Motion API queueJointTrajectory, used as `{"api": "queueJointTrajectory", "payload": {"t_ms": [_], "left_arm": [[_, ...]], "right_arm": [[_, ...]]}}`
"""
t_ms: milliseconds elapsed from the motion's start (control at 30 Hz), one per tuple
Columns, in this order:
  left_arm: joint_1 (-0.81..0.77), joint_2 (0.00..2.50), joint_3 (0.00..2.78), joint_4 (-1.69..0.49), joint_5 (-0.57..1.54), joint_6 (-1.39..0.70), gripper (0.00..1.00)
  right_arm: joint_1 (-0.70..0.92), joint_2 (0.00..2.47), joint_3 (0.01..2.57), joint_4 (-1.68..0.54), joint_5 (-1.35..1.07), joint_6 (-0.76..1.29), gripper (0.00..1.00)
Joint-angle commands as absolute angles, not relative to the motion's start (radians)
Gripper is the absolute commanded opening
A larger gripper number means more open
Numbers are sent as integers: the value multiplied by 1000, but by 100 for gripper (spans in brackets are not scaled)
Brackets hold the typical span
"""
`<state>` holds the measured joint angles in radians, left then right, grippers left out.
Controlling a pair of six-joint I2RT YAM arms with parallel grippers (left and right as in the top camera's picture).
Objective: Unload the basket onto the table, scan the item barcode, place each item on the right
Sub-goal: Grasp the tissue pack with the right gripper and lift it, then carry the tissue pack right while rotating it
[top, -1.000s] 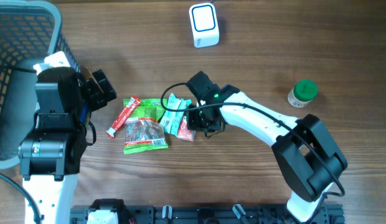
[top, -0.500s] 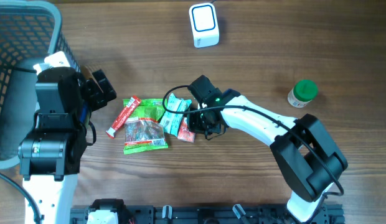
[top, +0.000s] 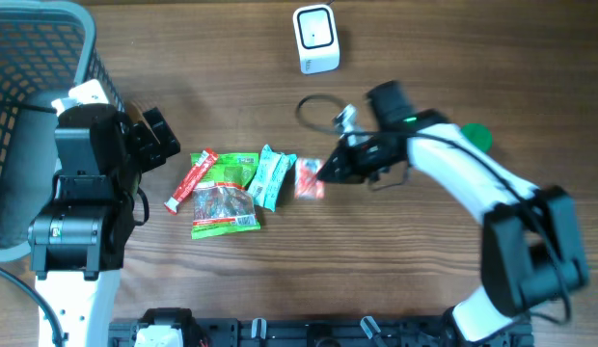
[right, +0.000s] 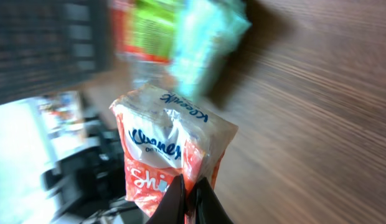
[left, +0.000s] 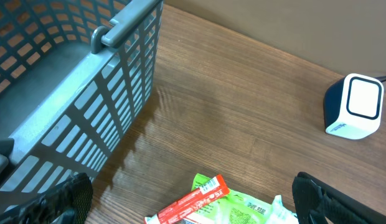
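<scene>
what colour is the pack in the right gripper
Tissue pack: red and white; right wrist view.

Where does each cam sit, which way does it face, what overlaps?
Overhead: above table, straight down; both arms, left gripper, right gripper show.
Left wrist: raised, facing basket and scanner; own open fingers at bottom corners.
Right wrist: along its shut fingers at the pinched Kleenex pack.
Shared: overhead and left wrist both see scanner.

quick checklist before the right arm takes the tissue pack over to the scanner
1. Right end effector shut on the tissue pack: ok
2. Only that one item gripped, teal packet left on the table: ok
3. Barcode turned toward the scanner: cannot tell, no barcode in view
4. Nothing covering the scanner: ok
5. Left end effector open and away from the tissue pack: ok
</scene>
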<state>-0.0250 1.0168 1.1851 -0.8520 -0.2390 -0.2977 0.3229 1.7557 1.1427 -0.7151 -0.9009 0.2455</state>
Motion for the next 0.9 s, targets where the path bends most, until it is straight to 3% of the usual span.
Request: {"api": "queueJointTrajectory", "payload": {"t_ms": [0, 133, 467, 867], "left_arm": [[-19, 1018, 1199, -849, -248, -293, 100], [-19, 1018, 1199, -849, -248, -293, 100], [-19, 1018, 1199, -849, -248, -293, 100], [-19, 1018, 1199, -849, -248, -293, 100]], "right_arm": [[227, 1654, 1140, -770, -1154, 56, 4], [159, 1627, 1140, -807, -1186, 20, 4], [61, 1621, 1140, -817, -1624, -156, 4], [54, 1392, 1140, -801, -1623, -7, 4]]}}
